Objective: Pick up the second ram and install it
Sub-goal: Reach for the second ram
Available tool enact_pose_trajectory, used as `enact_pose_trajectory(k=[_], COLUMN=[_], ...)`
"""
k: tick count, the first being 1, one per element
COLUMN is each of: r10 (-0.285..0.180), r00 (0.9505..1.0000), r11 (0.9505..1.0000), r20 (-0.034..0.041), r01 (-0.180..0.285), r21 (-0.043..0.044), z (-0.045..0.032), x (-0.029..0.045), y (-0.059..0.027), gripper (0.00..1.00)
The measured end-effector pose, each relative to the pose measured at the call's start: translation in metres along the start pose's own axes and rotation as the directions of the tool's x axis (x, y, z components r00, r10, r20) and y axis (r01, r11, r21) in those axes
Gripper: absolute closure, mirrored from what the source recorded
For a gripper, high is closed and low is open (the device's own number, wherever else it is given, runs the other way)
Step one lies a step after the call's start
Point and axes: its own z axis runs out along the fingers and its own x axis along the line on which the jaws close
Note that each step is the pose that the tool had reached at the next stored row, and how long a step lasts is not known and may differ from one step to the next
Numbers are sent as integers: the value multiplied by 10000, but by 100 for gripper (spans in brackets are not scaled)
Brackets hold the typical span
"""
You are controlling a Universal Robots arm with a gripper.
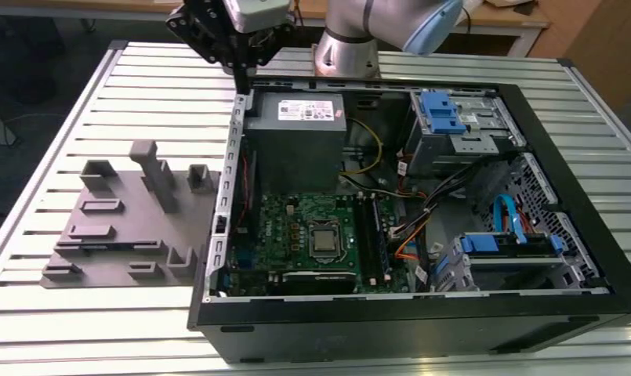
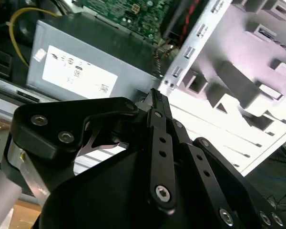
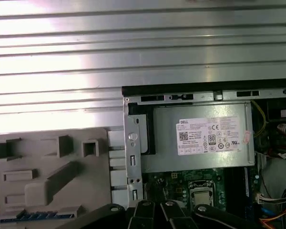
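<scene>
One thin blue stick, likely the second ram [image 3: 38, 217], rests in the grey holder [image 3: 93, 191] on the tabletop [image 1: 137, 86], probably kept steady there for easy grabbing. The claw [image 2: 157, 102] looks pinched shut on nothing, above the back corner of the computer box [image 1: 399, 317]. Inside that box sit a grey power box [image 1: 294, 149], a green board [image 1: 294, 227], wires [image 1: 430, 196] and blue drive holders [image 1: 440, 110].

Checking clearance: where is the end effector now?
In the exterior view, the end effector hangs over the computer case at its far corner on that view's left, beside the grey power supply.
</scene>
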Motion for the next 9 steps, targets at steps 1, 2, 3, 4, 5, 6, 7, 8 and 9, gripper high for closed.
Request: enact_pose_trajectory(k=[1,2,3,4,5,6,7,8,9], r10=[-1,-2,0,1,-1,-2,-2,-1,0], r00=[10000,10000,10000,10000,10000,10000,10000,10000,10000], r11=[10000,10000,10000,10000,10000,10000,10000,10000,10000], r20=[1,1,1,2,3,3,3,3,3], r01=[1,2,0,-1,1,2,2,1,0], r21=[0,0,1,1,1,0,0,0,0], z=[-1,-2,-3,-4,-4,-4,-4,-5,-5], x=[39,80,121,161,199,232,262,295,326], y=[-3,-6,-9,-12,-15,-18,-20,-23,-25], gripper=[89,89,89,89,89,89,89,89,89])
